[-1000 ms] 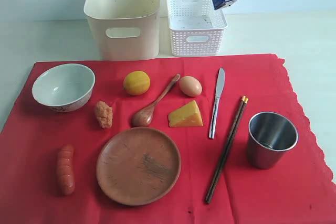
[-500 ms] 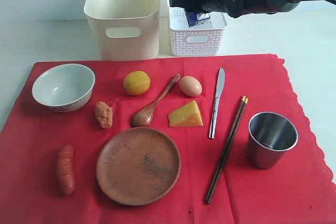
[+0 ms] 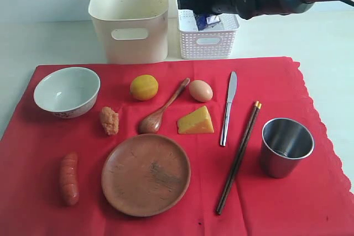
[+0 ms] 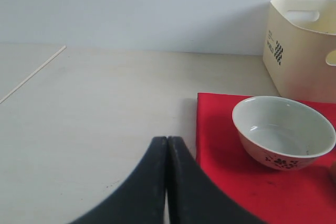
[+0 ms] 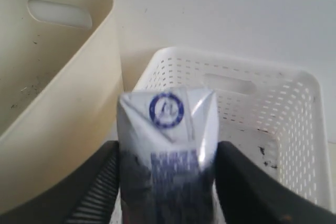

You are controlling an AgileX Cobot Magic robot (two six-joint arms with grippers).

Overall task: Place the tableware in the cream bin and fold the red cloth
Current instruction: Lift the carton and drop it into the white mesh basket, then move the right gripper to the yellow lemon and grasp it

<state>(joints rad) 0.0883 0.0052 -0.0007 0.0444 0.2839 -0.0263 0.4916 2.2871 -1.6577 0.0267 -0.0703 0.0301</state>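
The right gripper [image 5: 165,153] is hanging over the basket [image 3: 209,41], its jaws flanking a carton [image 5: 168,129]; I cannot tell whether they are pressing it. The cream bin [image 3: 130,42] is standing just left of the basket, beyond the cloth's [image 3: 310,81] far edge. The left gripper [image 4: 167,182], jaws closed together, is hovering over bare table left of the cloth's left edge. The bowl [image 3: 66,89] is sitting near that edge and the cup [image 3: 286,146] near the scalloped right edge. Between them are lying the plate [image 3: 145,174], spoon [image 3: 163,108], knife [image 3: 228,109] and chopsticks [image 3: 239,156].
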